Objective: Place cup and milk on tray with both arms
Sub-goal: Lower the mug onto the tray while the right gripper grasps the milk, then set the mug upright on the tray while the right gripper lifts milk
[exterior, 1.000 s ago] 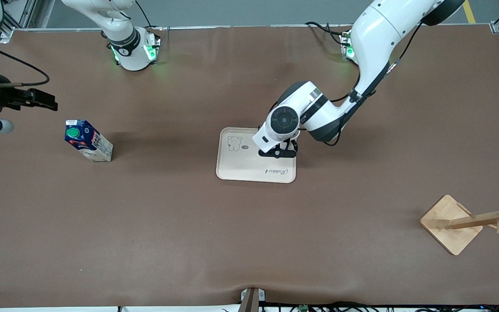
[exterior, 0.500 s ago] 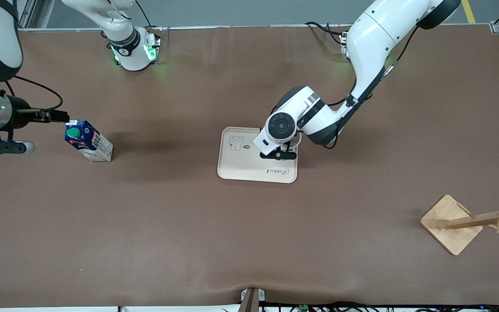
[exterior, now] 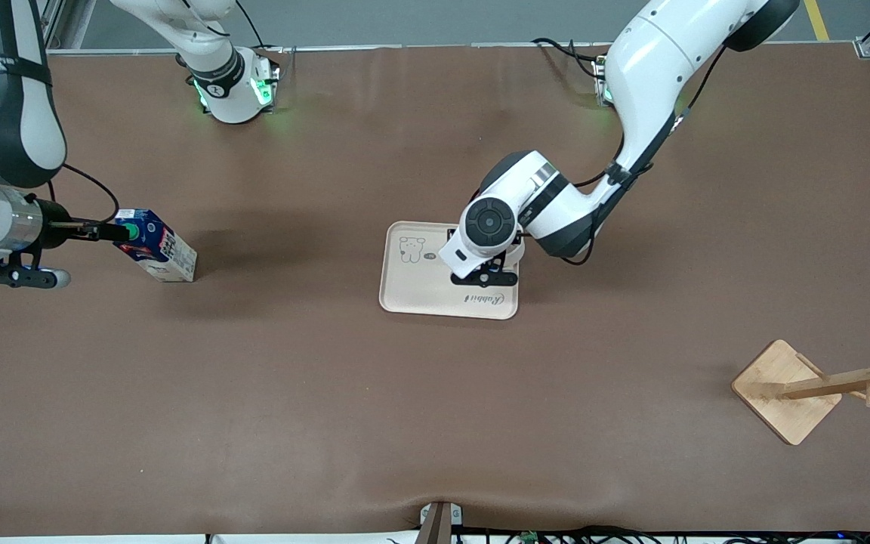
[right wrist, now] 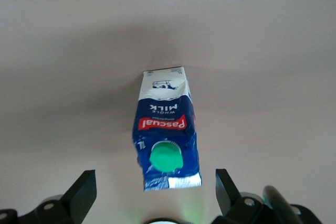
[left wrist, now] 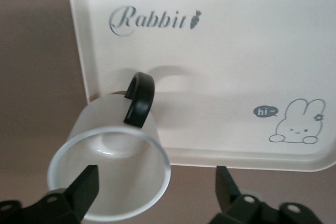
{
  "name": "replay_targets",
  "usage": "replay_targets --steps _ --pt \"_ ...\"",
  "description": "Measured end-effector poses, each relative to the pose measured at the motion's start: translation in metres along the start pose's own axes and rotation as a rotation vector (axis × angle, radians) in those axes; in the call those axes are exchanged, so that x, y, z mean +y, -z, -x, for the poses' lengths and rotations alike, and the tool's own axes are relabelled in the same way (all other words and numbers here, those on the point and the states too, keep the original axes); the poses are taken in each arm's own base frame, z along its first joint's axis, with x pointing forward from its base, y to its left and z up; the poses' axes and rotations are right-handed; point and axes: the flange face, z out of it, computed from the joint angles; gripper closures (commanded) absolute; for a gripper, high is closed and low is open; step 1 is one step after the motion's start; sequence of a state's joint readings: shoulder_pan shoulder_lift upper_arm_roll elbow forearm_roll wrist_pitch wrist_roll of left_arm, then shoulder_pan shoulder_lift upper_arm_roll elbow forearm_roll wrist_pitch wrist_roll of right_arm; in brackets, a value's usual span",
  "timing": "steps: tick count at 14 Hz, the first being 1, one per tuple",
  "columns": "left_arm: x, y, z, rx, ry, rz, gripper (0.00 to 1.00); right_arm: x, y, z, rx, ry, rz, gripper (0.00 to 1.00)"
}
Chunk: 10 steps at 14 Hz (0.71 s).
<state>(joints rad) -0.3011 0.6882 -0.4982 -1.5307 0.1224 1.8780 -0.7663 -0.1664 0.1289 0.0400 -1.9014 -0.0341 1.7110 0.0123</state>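
The white cup (left wrist: 113, 169) with its black handle (left wrist: 139, 98) stands upright on the cream tray (left wrist: 236, 51), in the corner by the word "Rabbit". My left gripper (left wrist: 156, 190) is open around its rim, and one finger stands well clear of it. In the front view that gripper (exterior: 484, 276) hangs over the tray (exterior: 420, 283) and hides the cup. The blue milk (exterior: 157, 248) carton stands on the table toward the right arm's end. My right gripper (exterior: 106, 230) is open at its green cap (right wrist: 165, 157), its fingers (right wrist: 84, 192) wide of the milk (right wrist: 165, 129).
A wooden peg rack (exterior: 786, 389) on a square base stands near the front camera at the left arm's end of the table. Brown table mat (exterior: 329, 393) lies between the tray and the milk.
My left gripper has opened and let go of the cup on the tray. My right arm has swung in from the table's end to the top of the milk carton.
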Motion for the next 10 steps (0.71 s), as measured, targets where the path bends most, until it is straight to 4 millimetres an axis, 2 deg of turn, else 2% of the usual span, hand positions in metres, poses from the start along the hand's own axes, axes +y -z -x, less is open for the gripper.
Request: replay_targets --steps 2,5,9,10 --pt "-0.004 0.020 -0.005 0.012 0.012 0.006 0.00 0.001 -0.026 0.004 0.003 -0.002 -0.001 0.00" --pt "-0.014 0.032 -0.013 0.025 0.030 0.017 0.00 -0.001 -0.050 0.012 -0.008 0.001 0.000 0.00" --pt "-0.050 0.041 -0.020 -0.038 0.077 -0.043 0.00 -0.001 -0.073 0.014 0.022 0.002 -0.001 0.00" --pt "-0.065 0.048 -0.024 -0.047 0.090 -0.053 0.00 0.000 -0.079 0.015 0.024 0.001 -0.002 0.04"
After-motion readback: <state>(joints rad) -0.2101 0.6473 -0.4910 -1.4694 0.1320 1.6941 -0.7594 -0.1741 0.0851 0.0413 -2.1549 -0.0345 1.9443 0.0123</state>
